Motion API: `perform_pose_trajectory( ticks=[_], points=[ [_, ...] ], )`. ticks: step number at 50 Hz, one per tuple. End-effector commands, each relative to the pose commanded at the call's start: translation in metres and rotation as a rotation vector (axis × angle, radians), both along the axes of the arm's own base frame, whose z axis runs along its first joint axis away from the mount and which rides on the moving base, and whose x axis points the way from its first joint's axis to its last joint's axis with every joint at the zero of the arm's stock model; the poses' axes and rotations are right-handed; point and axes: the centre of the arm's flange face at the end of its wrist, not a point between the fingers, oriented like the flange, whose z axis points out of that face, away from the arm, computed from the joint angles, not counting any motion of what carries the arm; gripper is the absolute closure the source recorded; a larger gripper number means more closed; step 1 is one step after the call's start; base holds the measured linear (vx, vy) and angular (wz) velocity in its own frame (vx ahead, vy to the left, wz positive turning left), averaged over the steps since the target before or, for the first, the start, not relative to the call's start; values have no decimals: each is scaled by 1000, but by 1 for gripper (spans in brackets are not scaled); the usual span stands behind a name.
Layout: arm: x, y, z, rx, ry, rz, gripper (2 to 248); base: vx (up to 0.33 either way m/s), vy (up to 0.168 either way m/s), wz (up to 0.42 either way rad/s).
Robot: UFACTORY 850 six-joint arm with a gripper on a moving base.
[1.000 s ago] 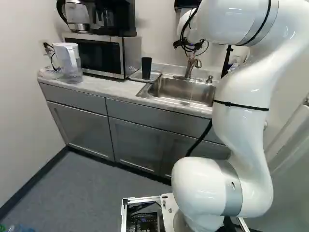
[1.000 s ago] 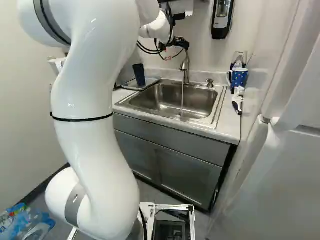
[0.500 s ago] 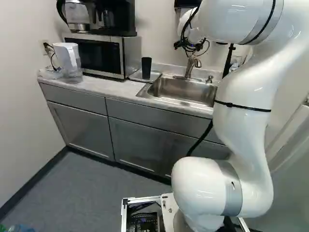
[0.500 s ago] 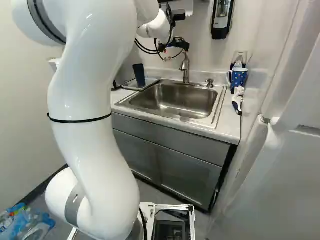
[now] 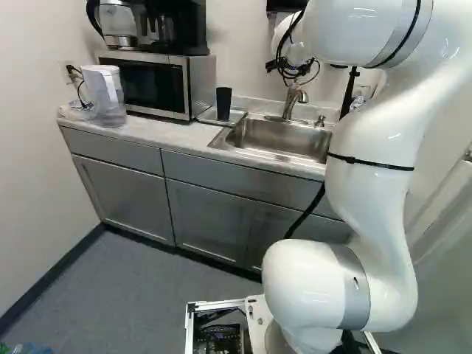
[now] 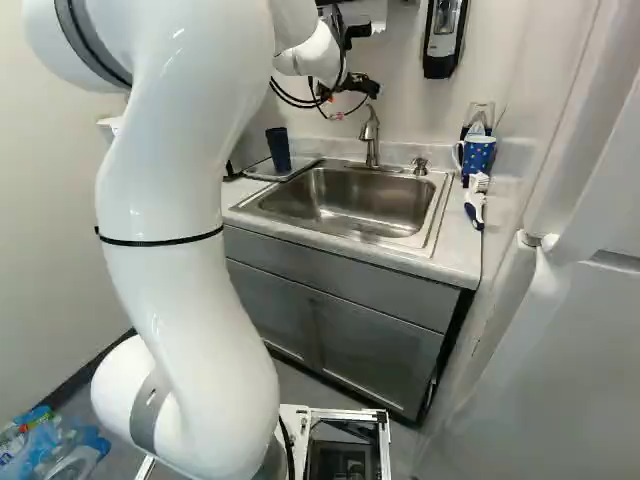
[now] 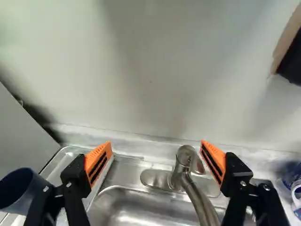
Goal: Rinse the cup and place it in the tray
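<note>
the cup (image 6: pixel 278 150) is seen upright on the tray (image 5: pixel 237 117), between the microwave (image 5: pixel 144 82) and the sink (image 6: pixel 437 212). from the claw (image 7: pixel 156 142) it lies off to the left, beyond the outer side of the left finger, its long axis vertical. the claw is held wide open with nothing gripped, the faucet (image 7: pixel 186 165) framed between its fingers; whether it is touched cannot be told. no falling water is seen. rinsing and placing are judged finished, so a clear withdrawal, without a sideways knock to the cup, seems called for. the cup's open mouth is shown best in the wrist view; the brush (image 6: pixel 475 200) is shown only in the right base view.
</note>
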Motion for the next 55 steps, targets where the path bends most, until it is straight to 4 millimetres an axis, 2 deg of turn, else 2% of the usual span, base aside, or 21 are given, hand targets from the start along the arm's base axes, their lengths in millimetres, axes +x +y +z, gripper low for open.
perform_pose_trajectory(
  ticks=[11, 29, 55],
  points=[
    [-3, 6, 6, -1, -60, 1, 3, 0, 0, 0],
    [-18, 32, 8, 2, -53, 36, 3, 0, 0, 0],
    [-67, 57, 9, 10, -15, 64, 3, 0, 0, 0]
  ],
)
